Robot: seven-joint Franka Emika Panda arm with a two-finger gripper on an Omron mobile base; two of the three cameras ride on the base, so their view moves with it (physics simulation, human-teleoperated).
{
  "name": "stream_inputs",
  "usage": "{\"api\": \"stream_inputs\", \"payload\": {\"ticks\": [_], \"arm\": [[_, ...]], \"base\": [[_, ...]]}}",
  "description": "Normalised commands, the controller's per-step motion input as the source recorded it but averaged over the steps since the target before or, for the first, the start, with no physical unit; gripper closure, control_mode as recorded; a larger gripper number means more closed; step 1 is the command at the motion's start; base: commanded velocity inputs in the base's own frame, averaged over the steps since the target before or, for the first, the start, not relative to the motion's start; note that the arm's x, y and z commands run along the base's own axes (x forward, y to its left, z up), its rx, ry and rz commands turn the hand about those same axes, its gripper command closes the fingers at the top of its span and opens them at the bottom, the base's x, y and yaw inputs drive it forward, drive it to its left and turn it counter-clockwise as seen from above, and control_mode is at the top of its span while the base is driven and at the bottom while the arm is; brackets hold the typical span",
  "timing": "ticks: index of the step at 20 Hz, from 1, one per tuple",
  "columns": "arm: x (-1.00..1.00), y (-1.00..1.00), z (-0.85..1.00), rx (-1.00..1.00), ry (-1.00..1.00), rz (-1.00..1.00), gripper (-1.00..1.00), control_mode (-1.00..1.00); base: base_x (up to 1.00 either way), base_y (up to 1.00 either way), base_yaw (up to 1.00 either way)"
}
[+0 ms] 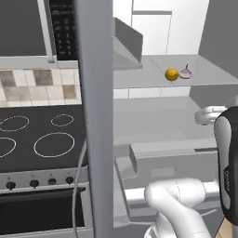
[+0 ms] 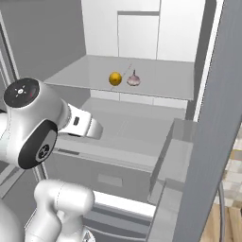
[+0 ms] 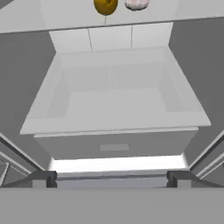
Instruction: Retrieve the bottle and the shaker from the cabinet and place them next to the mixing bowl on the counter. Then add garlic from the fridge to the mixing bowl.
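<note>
The fridge point(image 2: 156, 28) stands open in front of me. On its upper shelf point(image 1: 139, 76) lies the garlic point(image 1: 185, 73) point(image 2: 133, 79) point(image 3: 136, 3), a small whitish bulb, just right of a round orange-yellow fruit point(image 1: 171, 74) point(image 2: 115, 78) point(image 3: 105, 5). My gripper point(image 3: 112, 178) is open with nothing between its fingers. It hangs lower than that shelf, in front of it, and faces into the fridge over a pale drawer point(image 3: 113, 109). In the right base view my hand point(image 2: 87, 125) reaches in from the left. The bottle, shaker, cabinet, mixing bowl and counter are out of view.
The grey fridge door point(image 1: 95, 116) point(image 2: 208, 142) stands open edge-on between me and the black cooktop point(image 1: 42, 139) on the left. A microwave point(image 1: 62, 28) hangs above the cooktop. Door bins point(image 2: 172, 156) jut out at the right of the fridge opening.
</note>
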Motion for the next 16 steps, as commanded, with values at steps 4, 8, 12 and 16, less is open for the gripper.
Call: {"api": "stream_inputs", "payload": {"ticks": [4,8,12,16], "arm": [[0.0,0.0,0.0,0.0,0.0,0.0,-1.0,1.0],[0.0,0.0,0.0,0.0,0.0,0.0,-1.0,1.0],[0.0,0.0,0.0,0.0,0.0,0.0,-1.0,1.0],[0.0,0.0,0.0,0.0,0.0,0.0,-1.0,1.0]], "base": [[0.69,-0.67,0.29],[0.0,0.0,0.0],[0.0,0.0,0.0],[0.0,0.0,0.0]]}}
